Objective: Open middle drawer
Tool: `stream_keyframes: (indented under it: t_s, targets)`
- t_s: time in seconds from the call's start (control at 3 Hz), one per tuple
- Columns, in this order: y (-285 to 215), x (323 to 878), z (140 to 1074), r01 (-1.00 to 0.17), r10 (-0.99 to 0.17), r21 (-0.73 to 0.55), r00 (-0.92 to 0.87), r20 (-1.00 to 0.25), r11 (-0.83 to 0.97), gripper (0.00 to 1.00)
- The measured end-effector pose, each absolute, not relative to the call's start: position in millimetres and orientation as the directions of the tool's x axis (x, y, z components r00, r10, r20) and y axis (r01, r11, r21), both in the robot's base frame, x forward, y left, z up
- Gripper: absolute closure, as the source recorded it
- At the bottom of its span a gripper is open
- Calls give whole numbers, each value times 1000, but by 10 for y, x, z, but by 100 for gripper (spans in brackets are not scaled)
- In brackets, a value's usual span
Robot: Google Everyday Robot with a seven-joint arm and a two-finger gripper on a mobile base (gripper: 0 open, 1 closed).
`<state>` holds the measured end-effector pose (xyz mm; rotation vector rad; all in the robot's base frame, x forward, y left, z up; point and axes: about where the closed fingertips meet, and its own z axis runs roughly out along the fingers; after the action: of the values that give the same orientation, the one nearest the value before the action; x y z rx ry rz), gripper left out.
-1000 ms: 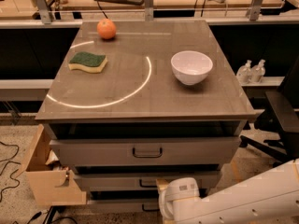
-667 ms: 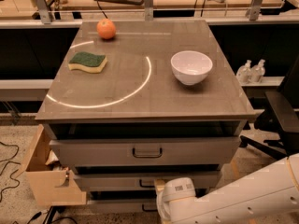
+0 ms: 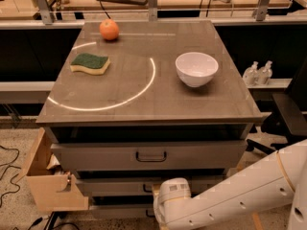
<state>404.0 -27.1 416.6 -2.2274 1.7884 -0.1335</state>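
The middle drawer (image 3: pixel 110 186) is the low grey front panel under the taller top drawer, and it looks closed. Its small dark loop handle (image 3: pixel 146 189) is partly hidden by my arm. My gripper (image 3: pixel 165 198) is at the end of the white arm that reaches in from the lower right. It sits low in front of the cabinet, right at the middle drawer's handle. The rounded white wrist housing covers the gripper's end.
The top drawer (image 3: pixel 96 156) with a bigger handle is above, and the bottom drawer (image 3: pixel 120 211) is below. An orange (image 3: pixel 109 29), a sponge (image 3: pixel 90 63) and a white bowl (image 3: pixel 196 68) sit on the cabinet top. An open cardboard box (image 3: pixel 48 186) stands at the left and a black chair (image 3: pixel 288 114) at the right.
My arm's wrist has moved a little to the left, closer to the middle drawer's handle. The drawers have not moved.
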Motion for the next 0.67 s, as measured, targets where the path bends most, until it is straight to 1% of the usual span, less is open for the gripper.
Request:
stream_keyframes:
  t_s: [0.33,0.67]
  targets:
    - [-155,4010,4094,-953,-966,-238,221,-131,-186,0]
    - [-68,3988,4008,-963,-965,-200,213,-155,-180,18]
